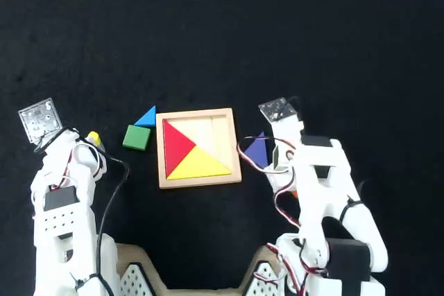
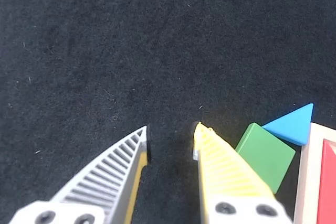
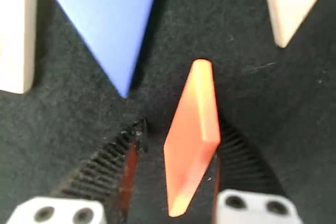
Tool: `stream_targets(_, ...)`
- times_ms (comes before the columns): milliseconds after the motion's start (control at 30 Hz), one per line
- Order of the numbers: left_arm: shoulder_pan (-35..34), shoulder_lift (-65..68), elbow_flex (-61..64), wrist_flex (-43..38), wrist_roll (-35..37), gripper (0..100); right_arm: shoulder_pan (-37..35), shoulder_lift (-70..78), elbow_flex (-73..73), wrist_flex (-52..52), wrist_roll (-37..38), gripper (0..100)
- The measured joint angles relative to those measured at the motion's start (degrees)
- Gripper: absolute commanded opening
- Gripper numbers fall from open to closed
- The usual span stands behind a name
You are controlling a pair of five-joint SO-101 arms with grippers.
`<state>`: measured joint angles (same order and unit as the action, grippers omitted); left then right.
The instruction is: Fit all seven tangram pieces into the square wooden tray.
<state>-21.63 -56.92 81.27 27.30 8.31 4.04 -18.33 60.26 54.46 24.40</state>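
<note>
The square wooden tray (image 1: 194, 112) lay at the centre of the black desk (image 1: 277, 46). It held only a red triangle (image 1: 176, 142) and a yellow triangle (image 1: 199, 165), and the upper right of its floor was bare, so the task looked less than a third done. The step in hand appeared to be the pickup of an orange piece (image 3: 194, 103). It stood tipped up on its edge between the right arm's jaws, which were apart: one jaw lay against its face and the other stood clear of it, with dark cloth showing between. A violet-blue triangle (image 1: 257, 149) lay just right of the tray, near those jaws. The next move would likely call for closing squarely on the orange piece without toppling it, then carrying it to the tray's bare part. At the left of the high view, the left arm's jaws were also apart, with nothing between them, near a green square (image 1: 137, 137) and a light blue triangle (image 1: 146, 117), both just left of the tray. No brand, label or writing could be read on any piece, and the patterned plates (image 1: 43, 120) on the arms bore no legible letters.
</note>
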Motion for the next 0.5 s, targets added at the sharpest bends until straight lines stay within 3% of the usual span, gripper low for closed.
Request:
stream_targets(267,0.0,0.0,0.0,0.0,0.0,15,0.8,0.8,-1.5,-0.4,2.1,0.9)
stream_targets(500,0.0,0.0,0.0,0.0,0.0,15,0.6,1.0,-4.7,2.6,2.3,1.0)
